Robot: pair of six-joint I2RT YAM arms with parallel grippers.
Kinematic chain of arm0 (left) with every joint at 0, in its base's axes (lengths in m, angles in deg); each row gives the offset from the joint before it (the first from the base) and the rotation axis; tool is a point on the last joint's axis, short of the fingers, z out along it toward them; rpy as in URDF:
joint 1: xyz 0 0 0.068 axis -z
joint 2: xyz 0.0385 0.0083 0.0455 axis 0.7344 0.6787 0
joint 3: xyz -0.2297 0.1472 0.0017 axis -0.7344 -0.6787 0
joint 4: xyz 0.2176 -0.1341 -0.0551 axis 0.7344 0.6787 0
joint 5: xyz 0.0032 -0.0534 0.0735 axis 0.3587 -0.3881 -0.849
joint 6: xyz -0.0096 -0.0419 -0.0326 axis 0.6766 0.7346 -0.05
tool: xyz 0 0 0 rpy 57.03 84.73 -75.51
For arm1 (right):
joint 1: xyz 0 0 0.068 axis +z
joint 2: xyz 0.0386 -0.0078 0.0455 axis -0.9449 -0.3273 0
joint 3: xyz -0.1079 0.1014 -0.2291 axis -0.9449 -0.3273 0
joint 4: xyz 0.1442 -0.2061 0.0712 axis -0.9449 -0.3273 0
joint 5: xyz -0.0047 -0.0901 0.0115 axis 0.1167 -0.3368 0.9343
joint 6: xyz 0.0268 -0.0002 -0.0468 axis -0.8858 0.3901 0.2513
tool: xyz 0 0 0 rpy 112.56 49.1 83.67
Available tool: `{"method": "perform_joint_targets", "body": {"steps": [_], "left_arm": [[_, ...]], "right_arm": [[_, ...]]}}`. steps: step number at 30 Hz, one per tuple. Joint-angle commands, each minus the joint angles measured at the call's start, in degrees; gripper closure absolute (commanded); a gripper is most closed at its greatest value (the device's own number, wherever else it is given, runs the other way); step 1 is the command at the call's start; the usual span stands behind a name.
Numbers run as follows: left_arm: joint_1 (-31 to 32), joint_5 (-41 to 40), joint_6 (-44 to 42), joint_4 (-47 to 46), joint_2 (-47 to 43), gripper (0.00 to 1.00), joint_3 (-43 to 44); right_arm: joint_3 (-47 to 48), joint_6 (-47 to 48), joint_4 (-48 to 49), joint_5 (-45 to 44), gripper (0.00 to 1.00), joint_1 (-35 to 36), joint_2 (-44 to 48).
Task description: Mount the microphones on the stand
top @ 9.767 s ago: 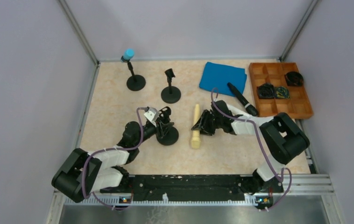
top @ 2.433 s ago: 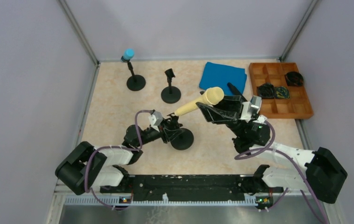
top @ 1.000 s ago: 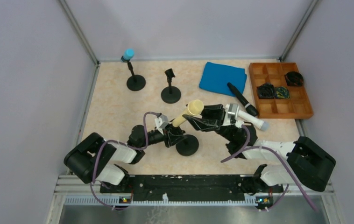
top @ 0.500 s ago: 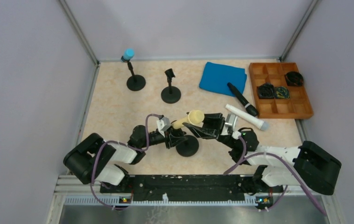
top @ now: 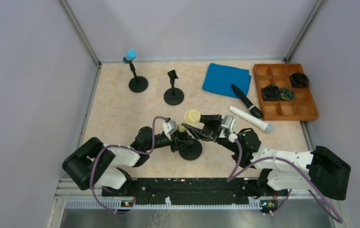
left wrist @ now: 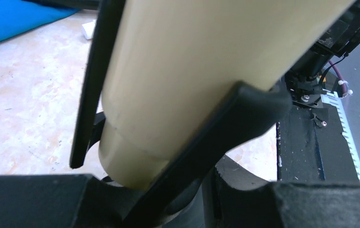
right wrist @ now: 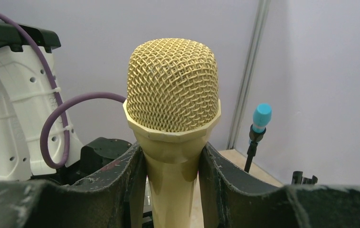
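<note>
Swung up from its slant of half a second ago, the cream mic now stands nearly upright, mesh head on top, and the right arm has drawn in closer to the left one. The near stand has hardly shifted in that time.

The right gripper is clenched on the cream mic just below the head, with one finger on each side of the body. The left gripper is closed tight on the near stand, at the stem above its round base. The two grippers face each other across the mic, very close together.

In the left wrist view the mic's lower end sits just ahead of the left gripper, between the two black arms of the stand's clip and against the nearer arm. Whether it is fully seated I cannot tell.

Off the right gripper's right side the white mic lies flat on the table. The black mic lies just beyond it, its far end at the edge of the blue cloth. The tray is further right.

Well beyond the left gripper the blue mic stands upright in the far stand. Another stand is between that one and the cloth
</note>
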Motion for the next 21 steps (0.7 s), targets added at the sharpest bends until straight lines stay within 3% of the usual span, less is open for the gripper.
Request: {"method": "perform_joint_targets", "body": {"steps": [1, 11, 21], "left_arm": [[1.6, 2.3, -6.2, -5.5, -1.4, 1.00, 2.5], [1.9, 3.0, -5.2, -7.5, -0.5, 1.00, 2.0], [1.8, 1.1, -0.2, -13.5, 1.0, 1.00, 0.7]], "right_arm": [[-8.7, 3.3, -15.8, -3.5, 1.00, 0.0, -9.9], [-15.0, 0.3, -0.2, -4.2, 1.00, 0.2, -20.7], [-19.7, -1.8, 5.1, -6.4, 1.00, 0.9, -22.9]]}}
